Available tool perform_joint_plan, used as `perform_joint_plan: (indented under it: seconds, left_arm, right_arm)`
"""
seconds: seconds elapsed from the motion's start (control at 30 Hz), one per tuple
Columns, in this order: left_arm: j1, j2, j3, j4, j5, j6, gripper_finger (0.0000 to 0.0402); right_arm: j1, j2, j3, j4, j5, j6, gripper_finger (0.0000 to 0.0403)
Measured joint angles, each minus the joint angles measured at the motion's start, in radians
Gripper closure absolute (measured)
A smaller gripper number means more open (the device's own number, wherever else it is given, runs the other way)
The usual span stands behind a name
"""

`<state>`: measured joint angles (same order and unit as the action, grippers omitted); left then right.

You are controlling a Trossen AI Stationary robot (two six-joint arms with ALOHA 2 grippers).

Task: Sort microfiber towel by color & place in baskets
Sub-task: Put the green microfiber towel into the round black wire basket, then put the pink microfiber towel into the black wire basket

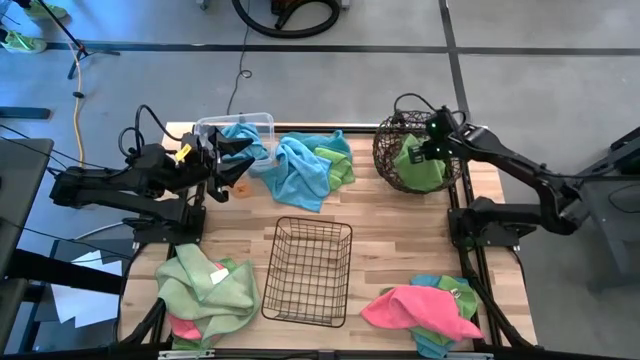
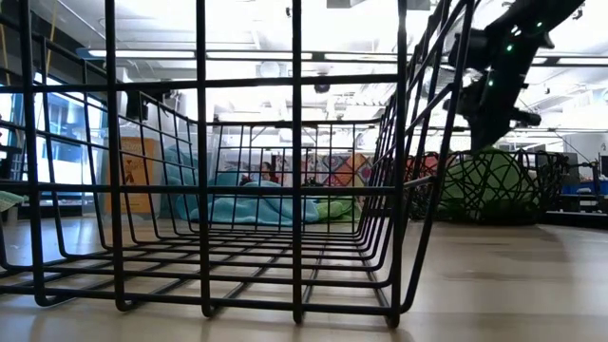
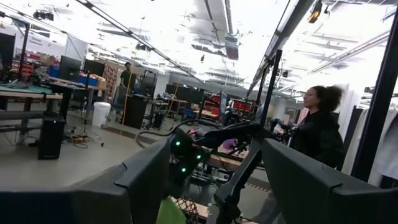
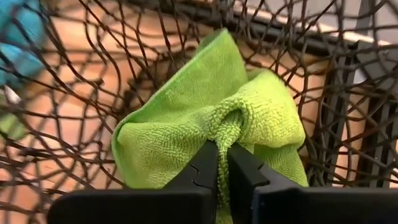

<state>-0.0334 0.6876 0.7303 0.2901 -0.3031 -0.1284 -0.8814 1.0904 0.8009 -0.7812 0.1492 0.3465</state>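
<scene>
My right gripper (image 1: 428,143) (image 4: 222,163) reaches down into the dark round woven basket (image 1: 388,160) (image 2: 532,180) at the table's far right, shut on a lime green towel (image 4: 205,118) (image 2: 480,185). My left gripper (image 1: 232,162) (image 3: 214,186) is open and points level toward the table's right, high above the clear plastic bin (image 1: 262,120), which holds a light blue towel (image 1: 240,134). A heap of light blue and green towels (image 1: 300,168) lies at far centre. The black wire basket (image 1: 308,270) (image 2: 204,190) stands at near centre. My right gripper pinches a bunched fold (image 4: 225,127) at the top of the lime green towel between its two fingers, coming from above and pointing down. The towel spreads out below the fingertips inside the round basket; several gathered layers run into the pinch.
A pile of green towels with a pink one (image 1: 205,285) lies at the near left corner. A pink towel over blue and green ones (image 1: 420,308) lies at the near right. Bare wood shows between the wire basket and the far heap. People stand in the room beyond (image 3: 320,134).
</scene>
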Motion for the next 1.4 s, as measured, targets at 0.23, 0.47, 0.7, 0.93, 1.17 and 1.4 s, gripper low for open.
perform_joint_plan:
  seconds: [0.23,0.47,0.7,0.93,1.17,1.4]
  left_arm:
    - [0.000,0.000,0.000,0.000,0.000,0.000,0.0158]
    - [0.000,0.000,0.000,0.000,0.000,0.000,0.0158]
    - [0.000,0.000,0.000,0.000,0.000,0.000,0.0158]
    - [0.000,0.000,0.000,-0.001,0.000,-0.017,0.0158]
    - [0.000,0.000,0.000,-0.008,0.000,-0.027,0.0158]
    - [0.000,0.000,0.000,-0.008,0.000,-0.027,0.0158]
  right_arm:
    - [-0.020,0.092,0.000,-0.004,-0.036,-0.033,0.0354]
    - [-0.036,0.092,0.009,-0.045,-0.055,-0.034,0.0241]
    - [-0.036,0.092,0.112,-0.197,-0.092,-0.078,0.0142]
    - [-0.035,0.092,0.227,-0.305,-0.158,-0.083,0.0120]
    - [-0.035,0.092,0.337,-0.359,-0.169,-0.079,0.0119]
    - [0.025,0.033,0.332,-0.267,-0.386,-0.026,0.0119]
